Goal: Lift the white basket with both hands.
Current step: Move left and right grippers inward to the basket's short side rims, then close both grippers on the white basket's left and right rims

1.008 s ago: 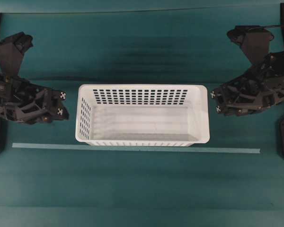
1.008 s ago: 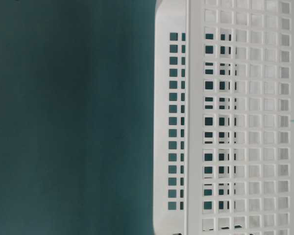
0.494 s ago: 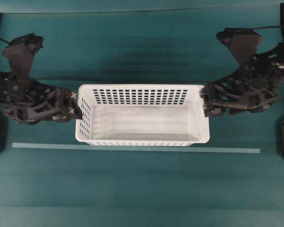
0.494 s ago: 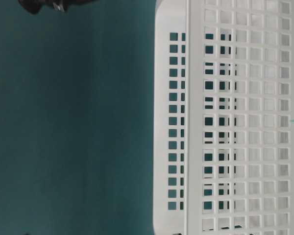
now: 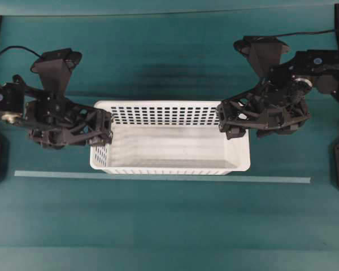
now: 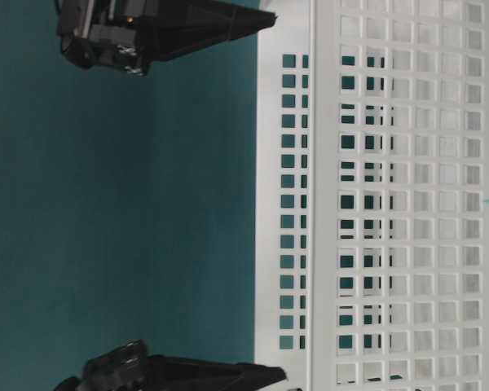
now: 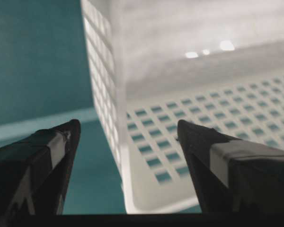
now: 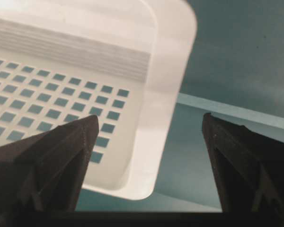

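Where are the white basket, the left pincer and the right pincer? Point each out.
white basket [image 5: 169, 147]: overhead view, on its solid floor.
left pincer [image 7: 125, 137]: left wrist view, midway between its open fingertips.
right pincer [image 8: 151, 127]: right wrist view, midway between its open fingertips.

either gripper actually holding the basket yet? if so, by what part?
Nothing held. The left gripper and right gripper are both open, each straddling an end wall of the white basket, one finger inside, one outside, not clamped.
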Motion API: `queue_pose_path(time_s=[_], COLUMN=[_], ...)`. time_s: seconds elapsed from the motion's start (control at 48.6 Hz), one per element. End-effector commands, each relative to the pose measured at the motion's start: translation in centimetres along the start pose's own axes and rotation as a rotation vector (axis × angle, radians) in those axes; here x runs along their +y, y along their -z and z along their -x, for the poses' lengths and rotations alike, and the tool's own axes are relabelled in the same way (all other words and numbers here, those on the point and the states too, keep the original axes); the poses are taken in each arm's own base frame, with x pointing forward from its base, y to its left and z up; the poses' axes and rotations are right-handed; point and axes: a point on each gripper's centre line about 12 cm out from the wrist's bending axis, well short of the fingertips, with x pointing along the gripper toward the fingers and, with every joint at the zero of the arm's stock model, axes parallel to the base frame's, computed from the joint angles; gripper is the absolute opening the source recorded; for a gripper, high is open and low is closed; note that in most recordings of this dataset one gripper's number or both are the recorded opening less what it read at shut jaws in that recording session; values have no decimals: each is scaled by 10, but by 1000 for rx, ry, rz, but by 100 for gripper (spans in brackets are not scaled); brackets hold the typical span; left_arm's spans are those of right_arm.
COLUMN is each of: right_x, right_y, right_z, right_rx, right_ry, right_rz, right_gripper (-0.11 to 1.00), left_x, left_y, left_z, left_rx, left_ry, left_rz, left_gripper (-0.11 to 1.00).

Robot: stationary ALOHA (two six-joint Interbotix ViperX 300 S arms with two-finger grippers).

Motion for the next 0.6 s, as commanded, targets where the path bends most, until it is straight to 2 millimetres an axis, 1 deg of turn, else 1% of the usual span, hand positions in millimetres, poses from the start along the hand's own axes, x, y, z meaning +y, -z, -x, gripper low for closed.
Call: queue_pose_path(time_s=[0.0, 0.165, 0.432, 0.576], right_x=[0, 3, 0, 0], right_y=[-6, -13, -13, -13], right_z=[-11, -21, -52, -67], right_rx=[-14, -62, -52, -59], right_ry=[15, -8, 43, 35], right_rz=[-23, -40, -45, -52], right_gripper=[91, 91, 91, 91], left_x=[0, 0, -2, 3], left_y=[-7, -8, -8, -7], left_z=[-9, -25, -48, -60], left_rx=[-8, -3, -3, 2], left_ry=[-19, -52, -38, -68], left_rz=[-3, -41, -39, -45], left_gripper=[85, 85, 85, 85])
